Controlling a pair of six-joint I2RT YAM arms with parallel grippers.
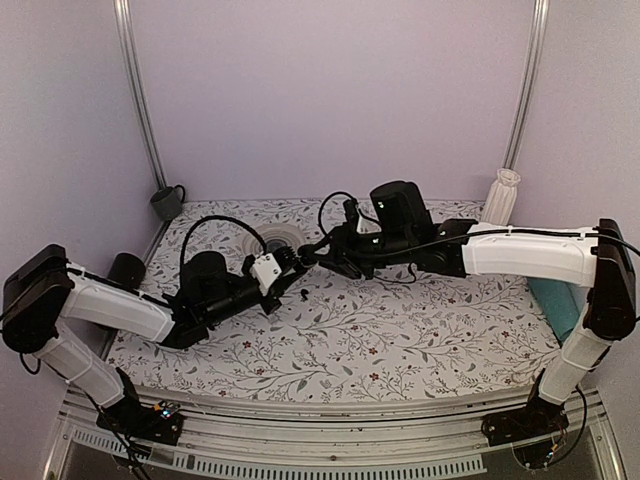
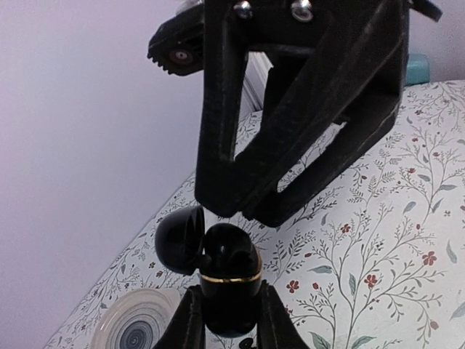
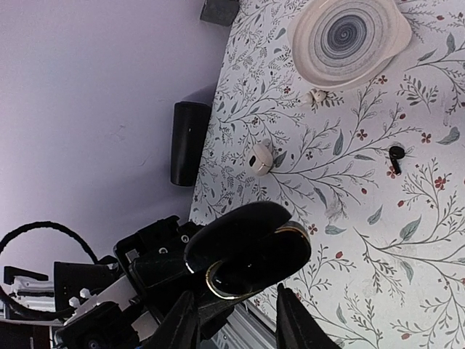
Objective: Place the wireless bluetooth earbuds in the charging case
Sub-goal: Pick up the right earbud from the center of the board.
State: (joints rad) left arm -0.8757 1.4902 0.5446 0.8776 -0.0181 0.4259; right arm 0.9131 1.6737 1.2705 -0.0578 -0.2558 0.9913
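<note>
Glossy black plastic charging case (image 2: 229,254), shiny gold band (image 2: 231,277), matt printed floral tablecloth (image 2: 392,240)

overhead; close wrists share charging case (image 2: 231,291)

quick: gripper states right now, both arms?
Left gripper: closed on the charging case, lid open.
Right gripper: fingers partly apart just above the case; whether it holds anything cannot be told.

The table (image 1: 400,340) is covered with a cloth of floral print. On it lies a round plate (image 3: 347,40) with a spiral pattern, and just beside the plate a tiny white piece (image 3: 317,96). A white oval case (image 3: 260,159) lies near a black cylinder (image 3: 187,143) at the left edge. A black earbud (image 3: 396,154) lies alone on the cloth. A grey mug (image 1: 167,202) stands in the back left corner.
</note>
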